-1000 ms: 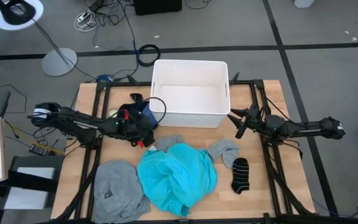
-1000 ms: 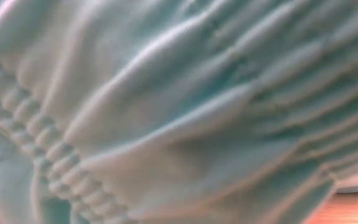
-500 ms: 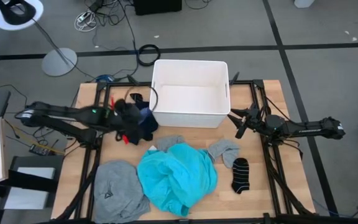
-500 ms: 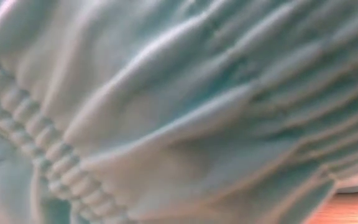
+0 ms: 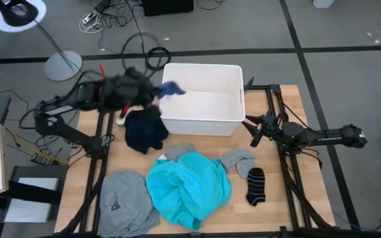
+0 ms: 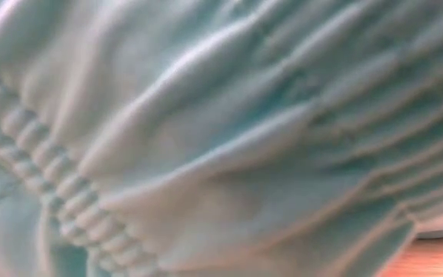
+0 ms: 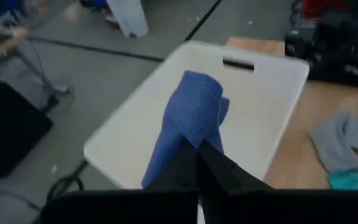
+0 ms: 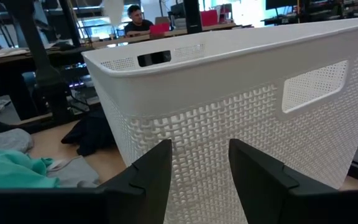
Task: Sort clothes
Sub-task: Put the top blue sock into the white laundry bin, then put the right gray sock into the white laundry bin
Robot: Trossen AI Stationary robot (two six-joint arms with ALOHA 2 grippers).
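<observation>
My left gripper (image 5: 152, 92) is raised at the left rim of the white bin (image 5: 204, 69) and is shut on a blue sock (image 5: 171, 87), which also shows in the left wrist view (image 7: 191, 115). The dark navy garment (image 5: 145, 129) lies on the table below it. The turquoise garment (image 5: 189, 188), the grey shirt (image 5: 126, 210), two grey socks (image 5: 238, 160) (image 5: 180, 152) and a black sock (image 5: 255, 185) lie flat on the table. My right gripper (image 5: 255, 132) is open and empty, right of the bin; in its wrist view (image 8: 199, 168) it faces the bin wall. My left gripper pinches one end of the blue sock (image 7: 185, 146) between its two shut fingers. The fingers come from the table's left, slanting down. The rest of the sock reaches out past the fingertips, lifted clear, over the bin's left part.
The bin stands at the far middle of the table, its inside bare (image 7: 253, 112). The low view is filled by turquoise fabric (image 6: 221, 138). Frame rails (image 5: 290, 172) run along the table's sides. A person sits far behind in the right wrist view (image 8: 135, 18).
My left gripper has risen from the dark navy garment and gone toward the far edge and the bin, carrying the blue sock. The sock is now lifted clear over the bin's left rim. The navy garment has stayed on the table.
</observation>
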